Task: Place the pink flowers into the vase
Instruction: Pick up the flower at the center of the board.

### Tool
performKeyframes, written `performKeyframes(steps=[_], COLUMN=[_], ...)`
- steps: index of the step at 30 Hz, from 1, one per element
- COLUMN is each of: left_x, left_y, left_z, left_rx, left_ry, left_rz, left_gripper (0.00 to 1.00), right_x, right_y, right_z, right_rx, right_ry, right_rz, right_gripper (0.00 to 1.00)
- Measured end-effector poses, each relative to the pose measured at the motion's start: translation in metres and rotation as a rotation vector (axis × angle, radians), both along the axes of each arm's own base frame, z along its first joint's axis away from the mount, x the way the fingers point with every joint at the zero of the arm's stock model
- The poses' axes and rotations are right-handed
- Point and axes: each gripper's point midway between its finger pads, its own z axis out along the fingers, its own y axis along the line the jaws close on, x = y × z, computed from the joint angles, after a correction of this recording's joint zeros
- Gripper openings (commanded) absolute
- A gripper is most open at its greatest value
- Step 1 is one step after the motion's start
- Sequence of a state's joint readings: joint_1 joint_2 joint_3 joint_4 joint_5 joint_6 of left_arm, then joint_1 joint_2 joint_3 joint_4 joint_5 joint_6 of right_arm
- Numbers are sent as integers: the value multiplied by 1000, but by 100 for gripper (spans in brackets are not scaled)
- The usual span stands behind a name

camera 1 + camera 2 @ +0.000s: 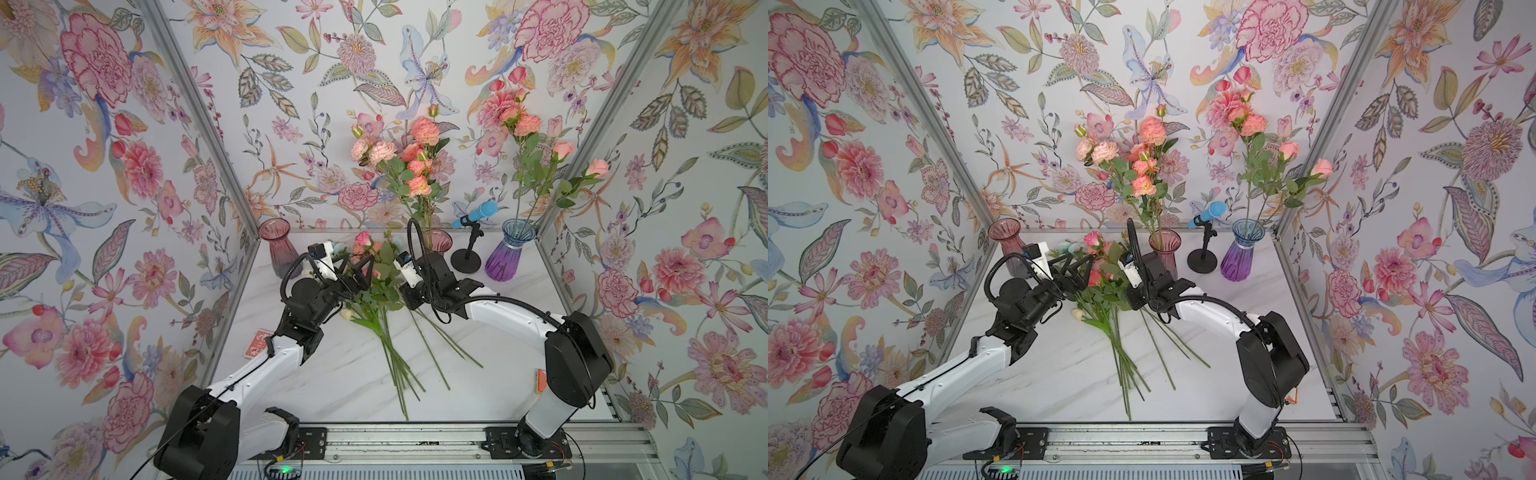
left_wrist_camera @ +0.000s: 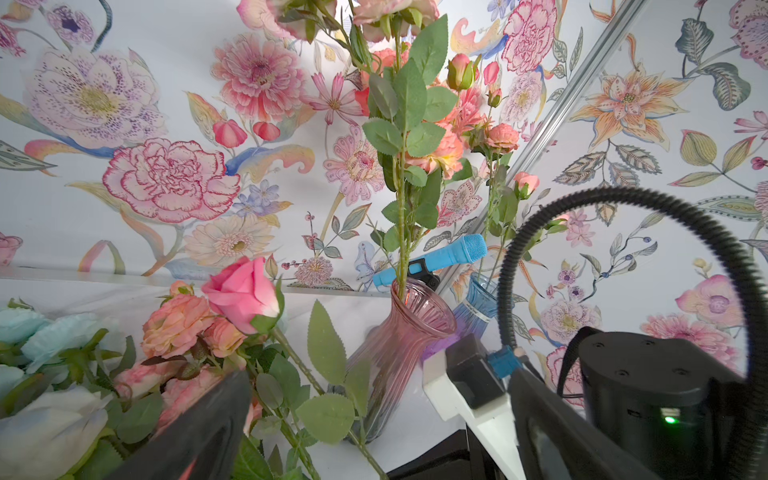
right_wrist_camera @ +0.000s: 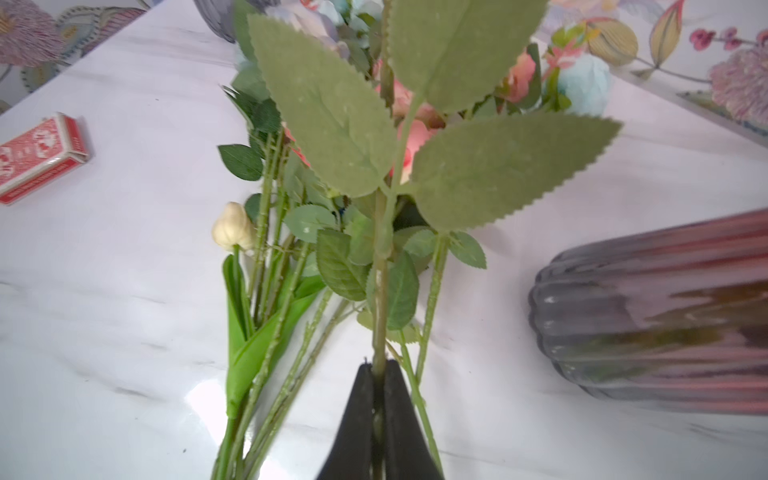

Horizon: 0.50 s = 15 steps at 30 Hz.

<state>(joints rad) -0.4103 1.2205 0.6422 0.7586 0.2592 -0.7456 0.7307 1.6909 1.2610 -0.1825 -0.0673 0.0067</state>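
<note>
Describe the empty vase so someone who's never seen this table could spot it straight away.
Look along the back of the white marble table. The empty vase stands in the far left corner. It is pink like the middle vase, but that one holds pink flowers.

Left arm (image 1: 257, 368) runs from its base at 7 o'clock toward 1 o'clock in both top views; wrist bent; left gripper (image 1: 355, 266) points to about 2 o'clock, jaws spread wide; in the left wrist view its fingers (image 2: 199, 432) sit far apart. Right arm (image 1: 503, 318) rises from its base at 5 o'clock; elbow high; forearm runs toward 10 o'clock; right gripper (image 3: 379, 370) pinched tight on a green stem (image 3: 380, 291), jaws all but touching around it.
</note>
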Motion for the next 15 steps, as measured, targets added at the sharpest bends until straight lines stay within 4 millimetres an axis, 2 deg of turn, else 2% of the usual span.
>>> performKeyframes(steps=[4,8,11,15], left_x=[7,18,24,27], left_y=[-6,-11,-16,-23], left_z=[-9,-17,-17,-7], left_rx=[-59,-152,-220,-298], left_ry=[39,84,101,90], left_rz=[-33,-72,-108,-160], left_gripper=[92,85,80,72], right_x=[-12,-19,-22,-27], right_y=[18,23,26,29], right_z=[41,74,83,83], right_rx=[54,99,108,105], right_ry=[-71,-130,-152,-151], right_rz=[50,72,83,95], right_gripper=[7,8,7,8])
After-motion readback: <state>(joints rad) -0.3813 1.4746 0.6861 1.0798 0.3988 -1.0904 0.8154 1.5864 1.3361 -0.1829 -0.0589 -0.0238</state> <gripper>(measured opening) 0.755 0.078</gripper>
